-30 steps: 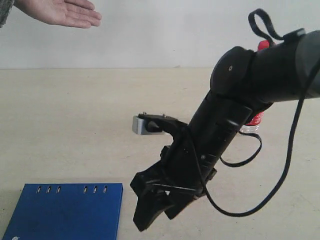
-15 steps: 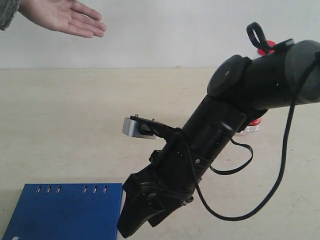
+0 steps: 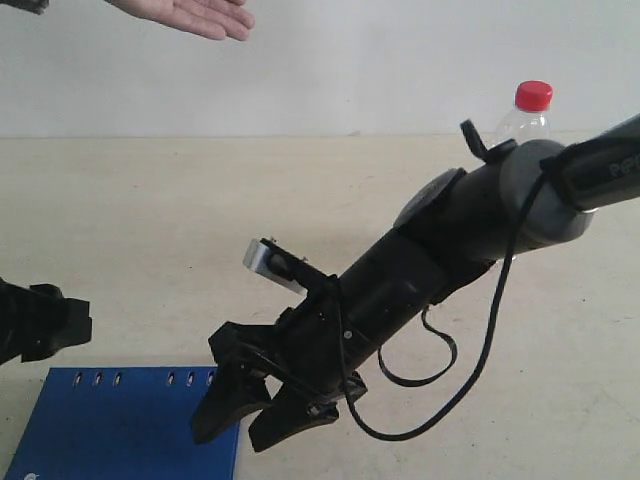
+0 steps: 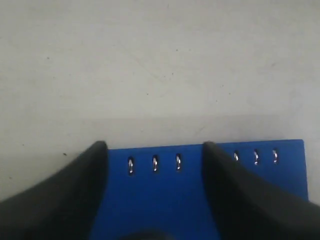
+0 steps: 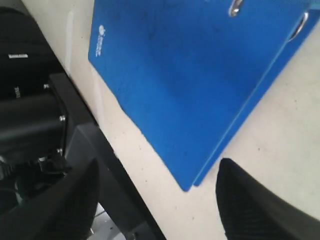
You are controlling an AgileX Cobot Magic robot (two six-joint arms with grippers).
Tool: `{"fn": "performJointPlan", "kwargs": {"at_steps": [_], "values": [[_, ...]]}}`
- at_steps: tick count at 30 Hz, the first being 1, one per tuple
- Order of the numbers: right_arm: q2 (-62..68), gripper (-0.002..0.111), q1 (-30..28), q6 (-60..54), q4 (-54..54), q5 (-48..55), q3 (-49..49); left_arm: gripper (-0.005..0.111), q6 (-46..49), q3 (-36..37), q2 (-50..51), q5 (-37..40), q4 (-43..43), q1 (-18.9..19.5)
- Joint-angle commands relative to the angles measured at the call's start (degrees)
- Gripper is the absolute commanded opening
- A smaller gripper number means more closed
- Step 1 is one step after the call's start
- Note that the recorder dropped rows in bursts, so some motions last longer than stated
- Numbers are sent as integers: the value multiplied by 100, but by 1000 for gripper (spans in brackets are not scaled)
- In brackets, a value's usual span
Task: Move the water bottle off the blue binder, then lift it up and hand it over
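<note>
Exterior view: the blue binder (image 3: 120,430) lies flat on the pale surface (image 3: 150,220) at the near left, its rivets lined up along the far edge. The water bottle (image 3: 528,118) stands upright away on the right, well apart from the binder. Its red cap shows above the right arm, and its lower body is hidden behind that arm. The right tool (image 3: 237,432) hangs at the binder's right edge, released, jaws spread, gripping nothing; whether it touches the cover I cannot tell. The left tool (image 4: 154,147) is released too, fingers wide over the riveted edge. Up top, a human hand (image 3: 195,15) is held out, palm up.
</note>
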Motion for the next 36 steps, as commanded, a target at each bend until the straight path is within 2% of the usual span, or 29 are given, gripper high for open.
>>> {"fn": "performJointPlan", "kwargs": {"at_steps": [1, 5, 13, 16, 23, 29, 36], "values": [[122, 59, -2, -411, 284, -105, -13, 67, -109, -113, 399, 294, 33, -16], [137, 59, -2, -435, 284, -736, -13, 66, -109, -113, 818, 365, 48, -16], [180, 59, -2, -756, 353, -949, -13, 66, -109, -113, 1036, 365, -98, -16], [291, 59, -2, -928, 828, -1013, -13, 66, -109, -113, 1036, 365, -114, -16], [685, 59, -2, -2001, 2526, -2, -13, 66, -88, -113, 1036, 506, -146, -16], [660, 59, -2, -2981, 2648, 1386, -13, 66, 192, -113, 1036, 797, -390, -16], [672, 59, -2, -3047, 2672, 1442, -13, 66, 277, -113, 1036, 812, -471, -16]]}}
